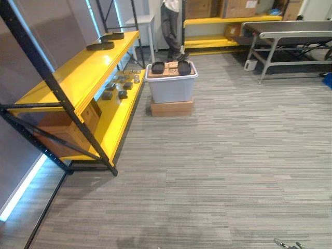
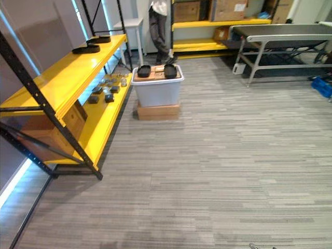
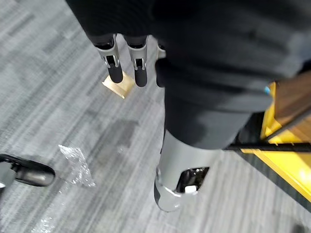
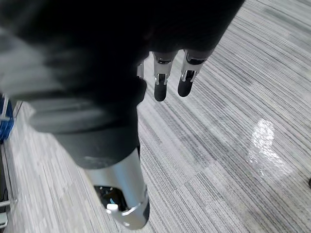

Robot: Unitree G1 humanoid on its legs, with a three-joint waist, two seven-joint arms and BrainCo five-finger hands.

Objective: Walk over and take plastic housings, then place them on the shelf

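Left hand point(image 3: 116, 72) and right hand point(image 4: 160, 90) hang empty, fingers straight. Walking to the housings point(image 1: 158, 67) on the bin point(image 1: 171, 91) risks clipping the shelf point(image 1: 78, 78) or crowding the person point(image 1: 171, 26).

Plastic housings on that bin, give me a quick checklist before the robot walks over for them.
1. Plastic housings in sight: ok, two lie on top of the white bin.
2. Left hand free: ok, fingers straight, holding nothing.
3. Right hand free: ok, fingers straight, holding nothing.
4. Carpet toward the bin: ok, nothing lies on it ahead.
5. Person standing just behind the bin: not ok, watch them.
6. Shelf room: ok, the top board is mostly bare.
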